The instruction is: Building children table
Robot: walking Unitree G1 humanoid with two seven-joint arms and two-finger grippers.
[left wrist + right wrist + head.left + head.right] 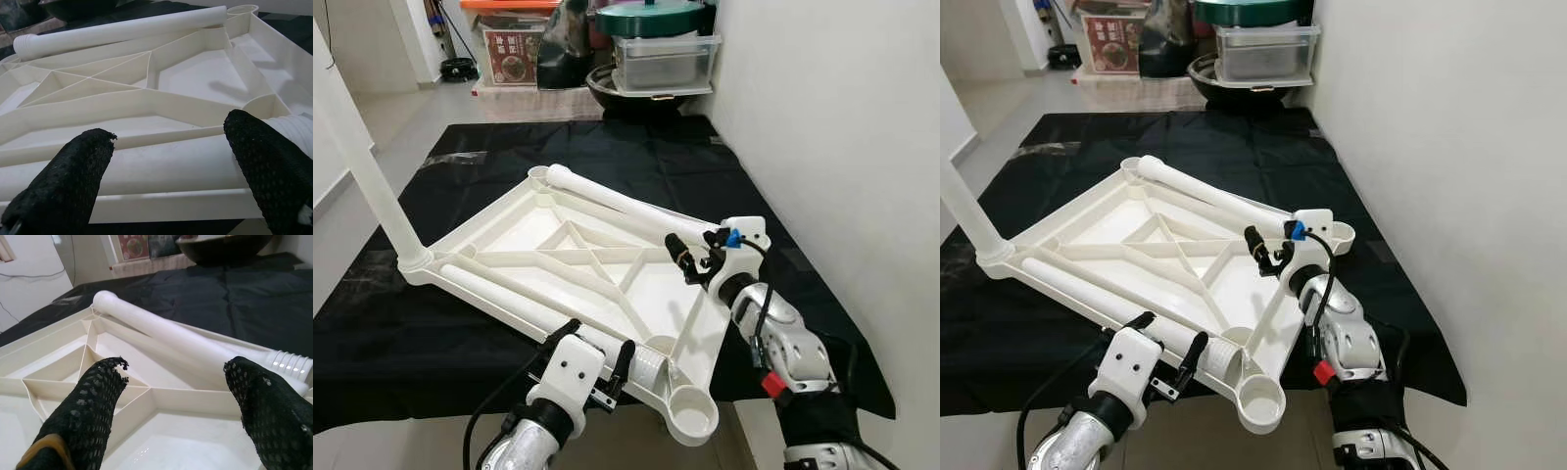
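Tabletop (597,274) upside down on black cloth (636,147).
Left gripper (592,357) spread around near-edge leg (499,294); right gripper (690,257) spread by far-edge leg (626,206).

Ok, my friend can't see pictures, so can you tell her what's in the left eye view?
An upside-down white tabletop lies on a black sheet. One leg stands screwed into a corner, and two loose legs lie on it. The open left gripper reaches the near leg; the open right gripper reaches the far leg.
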